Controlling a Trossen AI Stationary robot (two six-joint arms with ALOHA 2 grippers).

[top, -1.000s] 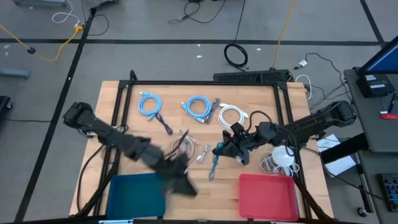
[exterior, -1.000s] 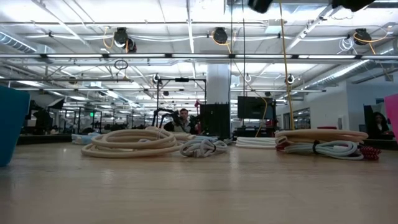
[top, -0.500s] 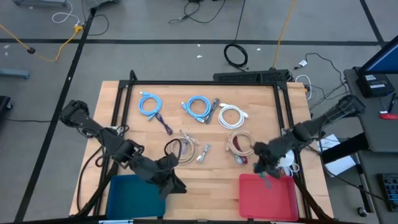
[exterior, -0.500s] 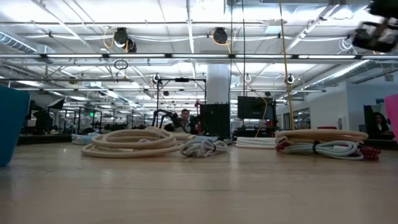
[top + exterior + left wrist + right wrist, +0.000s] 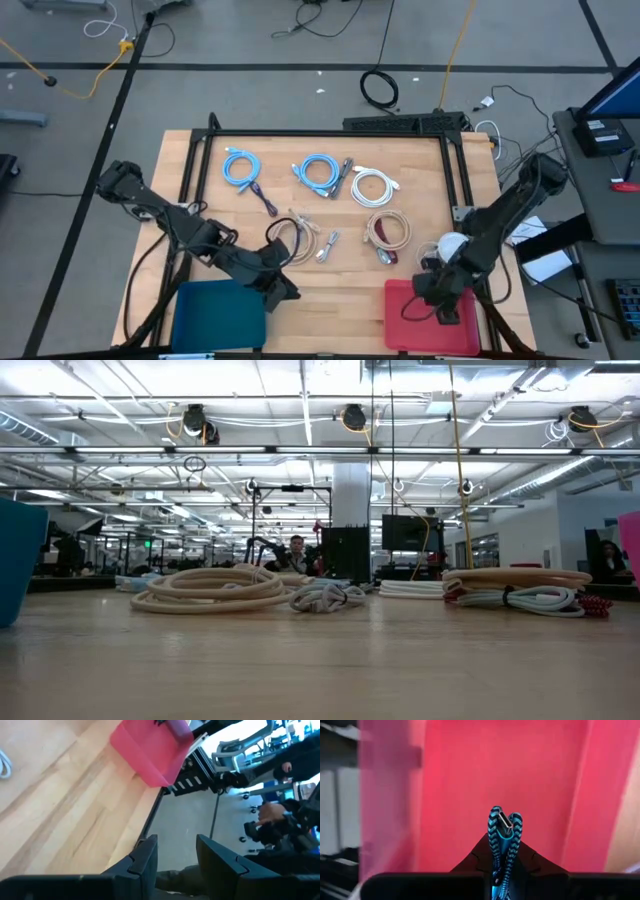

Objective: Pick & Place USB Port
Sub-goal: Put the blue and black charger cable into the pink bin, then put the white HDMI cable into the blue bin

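Right gripper [image 5: 502, 851] now over red bin [image 5: 530, 780], clamping blue cable [image 5: 502, 840].

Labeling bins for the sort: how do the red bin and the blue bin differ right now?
The red bin sits at the near right of the table; the blue bin sits at the near left. The right tool hangs over the red bin, shut on a teal braided USB cable; the left tool sits beside the blue bin, holding nothing. Both are shallow rectangular trays with nothing visible inside.
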